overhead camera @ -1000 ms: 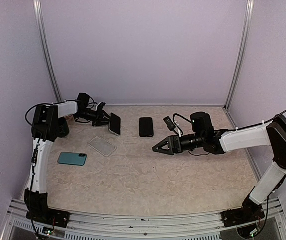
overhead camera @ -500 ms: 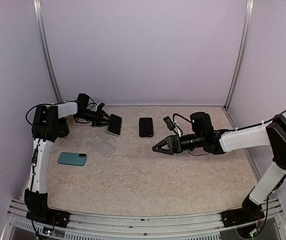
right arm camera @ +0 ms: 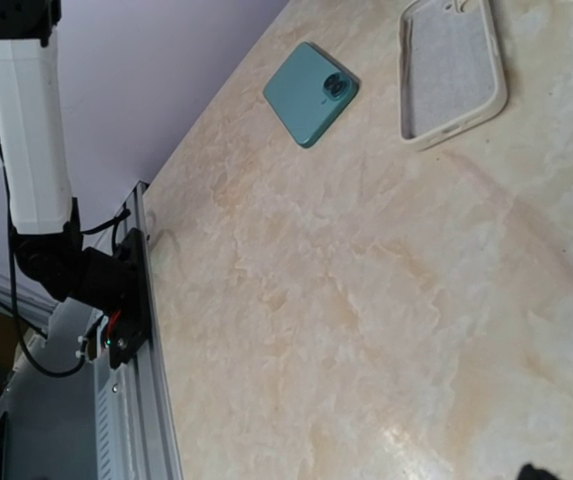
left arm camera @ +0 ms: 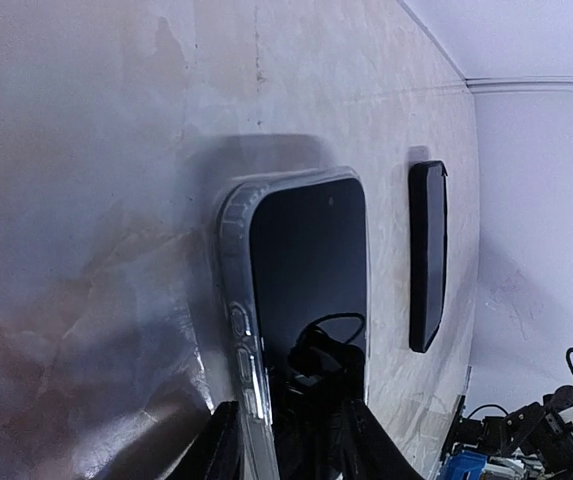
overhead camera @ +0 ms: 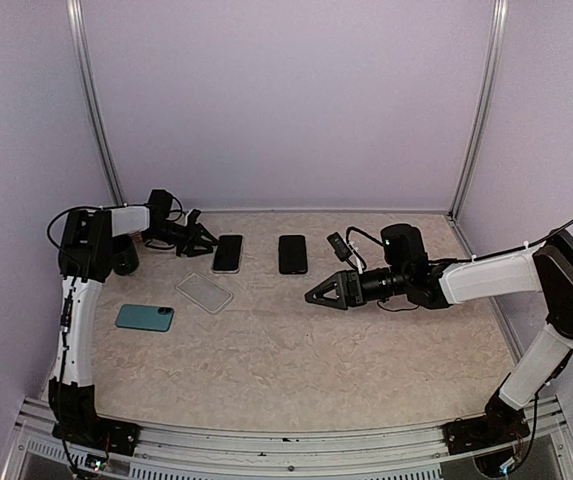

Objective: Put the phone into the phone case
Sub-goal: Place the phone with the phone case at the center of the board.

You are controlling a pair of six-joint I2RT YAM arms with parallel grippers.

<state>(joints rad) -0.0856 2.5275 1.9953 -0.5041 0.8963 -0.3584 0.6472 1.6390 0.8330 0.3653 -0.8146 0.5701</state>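
Black phone in clear shell, flat on counter, rear left. Left jaws parted, beside its left long edge; tips at bottom of wrist view, contact unclear. Right jaws spread wide, holding nothing. Empty beige case near teal phone. Second black phone apart.

Robot lab cell: plain lilac enclosure walls, aluminium corner posts, beige marble-pattern tabletop, white-and-black left arm, right arm bolted to near metal rail.
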